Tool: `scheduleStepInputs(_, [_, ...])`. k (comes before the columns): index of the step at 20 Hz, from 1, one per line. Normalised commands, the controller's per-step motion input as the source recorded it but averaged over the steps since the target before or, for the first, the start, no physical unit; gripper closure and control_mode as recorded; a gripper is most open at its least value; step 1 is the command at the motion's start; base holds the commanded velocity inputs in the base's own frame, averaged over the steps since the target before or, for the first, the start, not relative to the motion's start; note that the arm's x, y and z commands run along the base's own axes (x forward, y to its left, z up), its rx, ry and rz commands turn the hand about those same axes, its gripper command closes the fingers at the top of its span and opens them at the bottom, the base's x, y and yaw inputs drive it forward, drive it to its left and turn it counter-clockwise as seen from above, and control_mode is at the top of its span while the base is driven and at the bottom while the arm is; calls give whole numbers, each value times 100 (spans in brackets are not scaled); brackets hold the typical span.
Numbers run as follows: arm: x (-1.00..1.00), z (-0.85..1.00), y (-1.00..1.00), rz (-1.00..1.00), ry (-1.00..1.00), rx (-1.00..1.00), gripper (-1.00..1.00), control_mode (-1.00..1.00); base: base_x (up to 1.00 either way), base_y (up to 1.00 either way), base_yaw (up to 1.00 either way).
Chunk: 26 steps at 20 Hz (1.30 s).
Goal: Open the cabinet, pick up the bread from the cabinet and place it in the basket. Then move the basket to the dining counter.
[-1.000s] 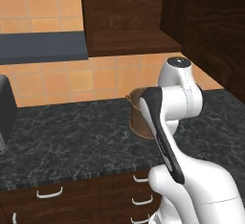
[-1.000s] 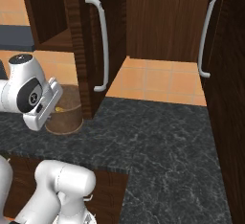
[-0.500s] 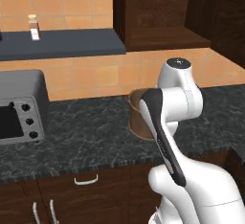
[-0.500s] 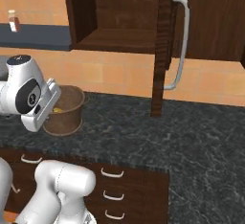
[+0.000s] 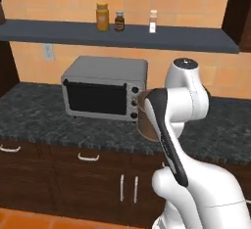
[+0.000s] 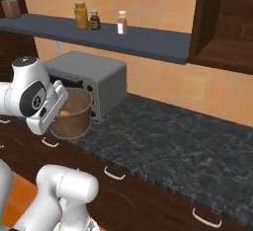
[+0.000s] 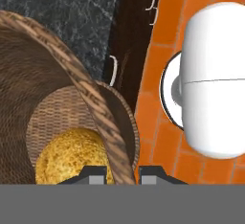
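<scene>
The brown woven basket [image 7: 57, 89] hangs from my gripper [image 7: 123, 175], whose jaws are shut on the basket's thick rim. A round golden bread [image 7: 72, 158] lies on the basket's bottom. From the right base view the basket [image 6: 74, 116] is held just above the black worktop's front edge, beside my white hand. The left base view has the basket [image 5: 143, 120] half hidden behind my forearm. The dark-brown cabinet [image 6: 225, 22] stands open at the upper right, its shelves bare. The dining counter is out of view.
A grey toaster oven [image 5: 105, 88] stands on the black marbled worktop [image 6: 178, 141] just behind the basket. A dark wall shelf [image 5: 122, 34] carries three small bottles. Dark drawers with white handles [image 5: 88, 157] line the front; orange floor tiles [image 7: 162, 41] lie below.
The whole picture has slid right as the base turned left: the cabinet has gone toward the right edge and the toaster oven now stands behind the held basket.
</scene>
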Motion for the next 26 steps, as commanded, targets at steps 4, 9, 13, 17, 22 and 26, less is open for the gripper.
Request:
scheduleStepInputs(4, [0,0,0,0,0,0,100,100,0,99,80])
scheduleStepInputs(9, [0,0,0,0,0,0,100,100,2,94,81])
scheduleStepInputs(13, [0,0,0,0,0,0,100,100,0,56,94])
scheduleStepInputs(17, [0,0,0,0,0,0,100,100,-2,49,92])
scheduleStepInputs(22, [0,0,0,0,0,0,100,100,-1,35,87])
scheduleStepInputs(26, [0,0,0,0,0,0,100,100,0,46,80])
